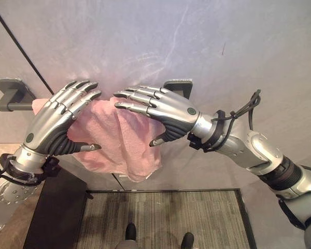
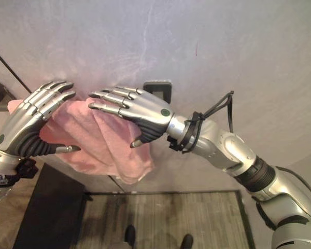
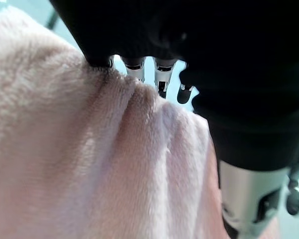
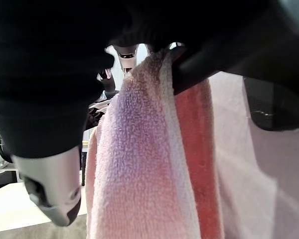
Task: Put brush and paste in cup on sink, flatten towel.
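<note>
In the left eye view we see a pink terry-cloth towel draped over a dark grey wall-mounted bar, bunched into folds and hanging lower toward its right end. Our left hand lies on the towel's left part with fingers stretched nearly straight over the top of the cloth, thumb held out below. Our right hand rests on the towel's right part, fingers extended and spread, thumb pointing down; neither hand clamps the cloth.

The right eye view shows the same towel between both flat hands, above a striped grey floor mat.

In the left wrist view, dark fingertips reach past the top edge of the creased pink fabric.

In the right wrist view, the towel hangs in a thick fold from the bar.
</note>
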Available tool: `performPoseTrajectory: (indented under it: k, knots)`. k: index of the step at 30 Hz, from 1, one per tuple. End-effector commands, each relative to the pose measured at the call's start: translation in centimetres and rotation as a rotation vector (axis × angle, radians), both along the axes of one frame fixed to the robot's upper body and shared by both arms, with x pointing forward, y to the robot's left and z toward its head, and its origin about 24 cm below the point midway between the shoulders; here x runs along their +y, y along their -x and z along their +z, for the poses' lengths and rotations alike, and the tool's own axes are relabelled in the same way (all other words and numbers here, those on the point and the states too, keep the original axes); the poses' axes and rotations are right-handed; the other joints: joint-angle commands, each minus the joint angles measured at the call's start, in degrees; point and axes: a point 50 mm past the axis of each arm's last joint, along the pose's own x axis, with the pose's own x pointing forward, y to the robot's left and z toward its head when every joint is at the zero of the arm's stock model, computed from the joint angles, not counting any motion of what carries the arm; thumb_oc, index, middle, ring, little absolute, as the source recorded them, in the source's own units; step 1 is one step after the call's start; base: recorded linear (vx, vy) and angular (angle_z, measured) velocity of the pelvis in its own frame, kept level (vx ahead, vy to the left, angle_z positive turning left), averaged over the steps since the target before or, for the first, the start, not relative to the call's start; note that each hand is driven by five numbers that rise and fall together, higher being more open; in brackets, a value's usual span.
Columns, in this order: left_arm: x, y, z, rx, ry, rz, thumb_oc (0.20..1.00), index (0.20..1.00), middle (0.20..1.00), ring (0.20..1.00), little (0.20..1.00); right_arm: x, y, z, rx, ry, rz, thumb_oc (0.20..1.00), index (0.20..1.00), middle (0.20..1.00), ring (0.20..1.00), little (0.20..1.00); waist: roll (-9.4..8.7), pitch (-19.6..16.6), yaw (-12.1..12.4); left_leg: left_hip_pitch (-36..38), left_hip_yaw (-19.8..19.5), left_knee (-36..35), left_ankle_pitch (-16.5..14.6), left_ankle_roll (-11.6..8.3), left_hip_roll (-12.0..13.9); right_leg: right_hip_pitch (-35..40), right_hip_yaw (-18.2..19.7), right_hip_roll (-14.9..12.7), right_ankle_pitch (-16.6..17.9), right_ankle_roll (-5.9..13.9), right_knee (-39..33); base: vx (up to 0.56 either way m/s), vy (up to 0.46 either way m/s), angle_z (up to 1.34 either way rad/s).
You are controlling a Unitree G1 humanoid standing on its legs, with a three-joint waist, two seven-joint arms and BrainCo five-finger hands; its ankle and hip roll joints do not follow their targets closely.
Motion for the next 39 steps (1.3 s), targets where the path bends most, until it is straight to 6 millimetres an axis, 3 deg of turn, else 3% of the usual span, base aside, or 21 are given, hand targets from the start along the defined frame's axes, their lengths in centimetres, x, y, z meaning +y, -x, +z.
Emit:
performPoseTrajectory:
  k: [1,7,14,24,39]
  knots:
    - [0.8,0.1,-2.5,0.216,-0.138,0.054,1.0,1.0,1.0,1.0,1.0,0.9,0.2,-1.4,0.044,0.156,0.027,1.0,1.0,1.0,1.0,1.0,-2.47,2.13,-0.96,1.56,3.35,0.47,1.46,-2.5,4.35,-1.51,4.22,-7.97,5.4,7.0,-0.1,0.0,0.011,-0.03]
    - [2.1,0.9,-2.3,0.237,-0.135,0.118,1.0,1.0,1.0,1.0,1.0,-0.1,0.4,-0.7,0.044,0.151,0.013,1.0,1.0,1.0,1.0,1.0,-2.31,2.44,-0.77,1.99,3.67,0.47,1.45,-2.55,4.44,-1.04,3.67,-8.08,5.53,7.04,-0.1,0.0,0.0,0.0]
    - [4.0,1.1,-3.5,0.263,-0.106,0.221,1.0,1.0,1.0,1.0,1.0,-1.3,-0.8,-2.7,0.1,0.171,-0.072,1.0,1.0,1.0,1.0,1.0,-1.92,2.34,-0.45,2.1,3.55,0.47,1.56,-2.68,4.65,-0.43,2.84,-8.05,5.23,7.01,-0.1,0.0,0.0,0.0]
    - [6.4,1.4,-5.8,0.282,0.079,0.352,1.0,1.0,1.0,1.0,1.0,-2.1,-1.5,-4.5,0.184,0.116,-0.124,1.0,1.0,1.0,1.0,1.0,-1.66,2.43,0.21,1.96,3.58,0.47,1.77,-2.96,5.0,-0.09,1.91,-8.02,5.19,6.88,-0.1,0.0,0.0,0.0]
    - [7.6,1.3,-7.7,0.31,0.211,0.421,1.0,1.0,1.0,1.0,1.0,-2.3,-2.8,-5.6,0.219,0.056,-0.172,1.0,1.0,1.0,1.0,1.0,-1.21,2.45,1.45,1.43,3.41,0.47,1.97,-3.3,5.06,0.32,0.45,-8.32,5.15,6.95,-0.1,0.0,0.0,0.0]
